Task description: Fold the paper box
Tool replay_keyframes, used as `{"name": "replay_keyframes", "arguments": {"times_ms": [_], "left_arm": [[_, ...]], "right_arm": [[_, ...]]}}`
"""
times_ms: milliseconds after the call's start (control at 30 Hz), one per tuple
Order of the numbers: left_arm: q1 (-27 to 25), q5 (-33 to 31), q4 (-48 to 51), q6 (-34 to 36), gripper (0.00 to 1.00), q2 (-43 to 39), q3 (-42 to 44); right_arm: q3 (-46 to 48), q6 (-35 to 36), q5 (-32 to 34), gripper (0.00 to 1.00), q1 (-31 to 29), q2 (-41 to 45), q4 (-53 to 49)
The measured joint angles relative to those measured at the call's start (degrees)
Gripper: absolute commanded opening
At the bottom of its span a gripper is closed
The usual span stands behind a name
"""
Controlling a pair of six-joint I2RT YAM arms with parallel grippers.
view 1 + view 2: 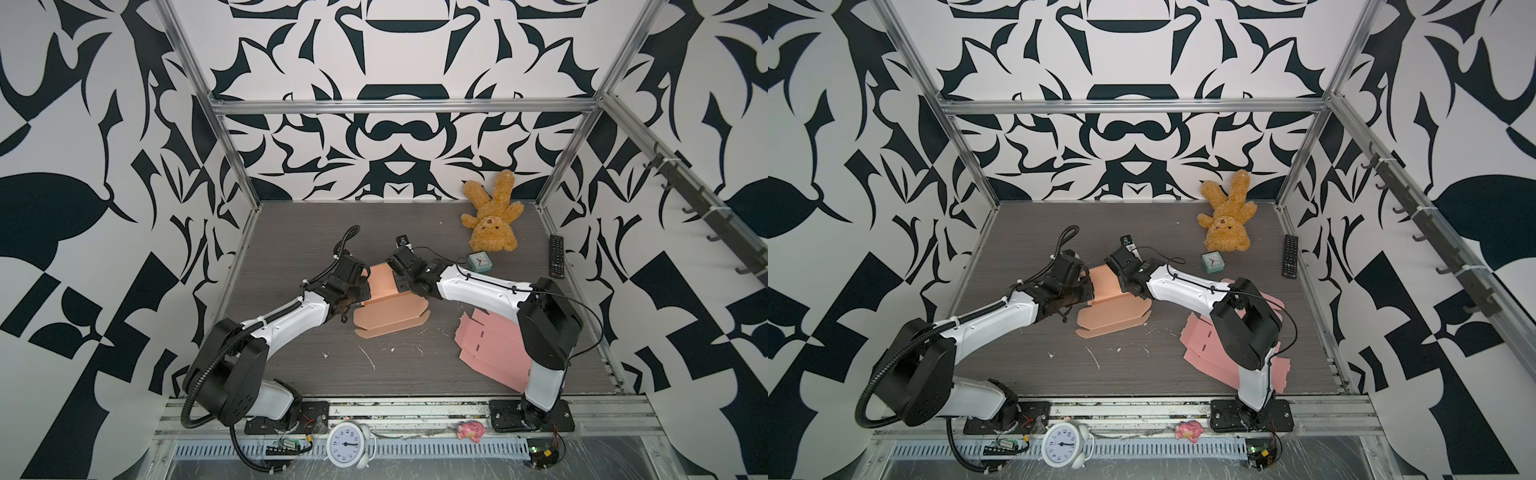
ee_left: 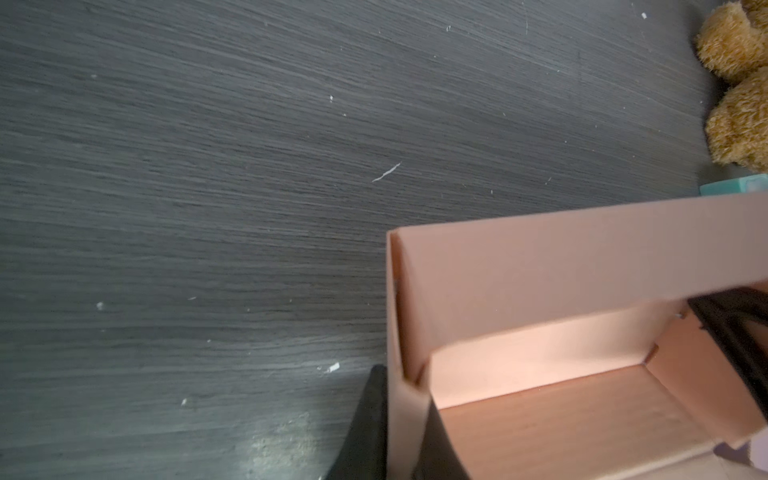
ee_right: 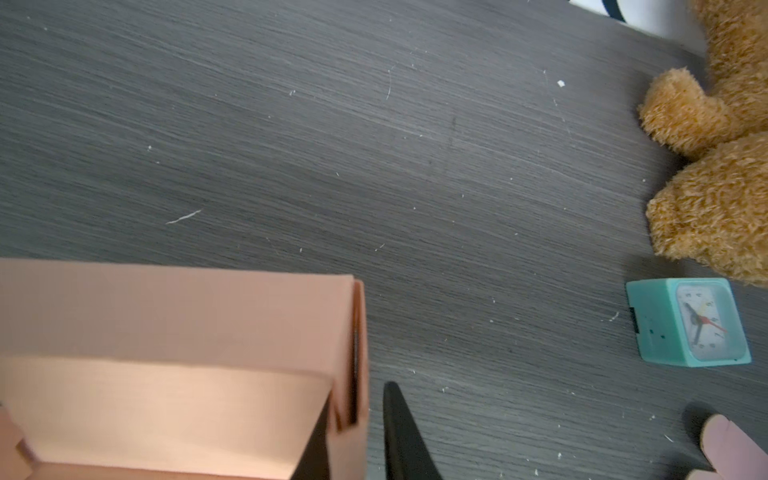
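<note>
In both top views we see the paper box [image 1: 386, 320] [image 1: 1111, 318] near the middle of the table [image 1: 291, 365]. It is peach and half raised, with walls standing at its 12 o'clock end and a flat panel lying open toward 6 o'clock. The left gripper [image 1: 360, 293] meets it from 9 o'clock and the right gripper [image 1: 402, 286] from 3 o'clock. From up here the wrists hide the fingertips, so we cannot read either grip. These views show the pink flat sheets [image 1: 486, 345] at 4 o'clock of the box, partly under the right arm. They alone also show the remote [image 1: 557, 255] at 2 o'clock and the whole teddy bear [image 1: 492, 220] at 1 o'clock.

The left wrist view supplies what is hidden above. One dark finger [image 2: 365, 432] sits outside the box's end wall and another [image 2: 436, 451] inside, with the card clenched between them.

The right wrist view shows the opposite end wall, doubled over, with a finger [image 3: 401, 440] outside and a dark one [image 3: 316, 449] inside. A sliver of table shows between the outer finger and the card, so this gripper is not clamping. The teal clock [image 3: 690, 324] sits near the bear's head, well apart from the box.
</note>
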State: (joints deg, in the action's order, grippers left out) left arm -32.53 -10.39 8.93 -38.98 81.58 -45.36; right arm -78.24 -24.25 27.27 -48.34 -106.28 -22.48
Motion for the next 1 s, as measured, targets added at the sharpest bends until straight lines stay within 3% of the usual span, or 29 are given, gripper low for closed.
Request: {"name": "replay_keyframes", "arguments": {"times_ms": [200, 733, 1000], "left_arm": [[-0.28, 0.39, -2.16, -0.68, 0.13, 0.0, 0.15], [-0.42, -0.46, -5.84, -1.49, 0.13, 0.0, 3.45], [-0.42, -1.2, -6.19, -0.52, 0.12, 0.02, 4.37]], "right_arm": [[-0.02, 0.0, 4.72, 0.12, -0.94, -0.04, 0.59], [0.09, -1.36, 7.93, 0.31, -2.45, -0.07, 1.09], [2.27, -2.71, 7.04, 0.52, -3.23, 1.62, 1.97]]}}
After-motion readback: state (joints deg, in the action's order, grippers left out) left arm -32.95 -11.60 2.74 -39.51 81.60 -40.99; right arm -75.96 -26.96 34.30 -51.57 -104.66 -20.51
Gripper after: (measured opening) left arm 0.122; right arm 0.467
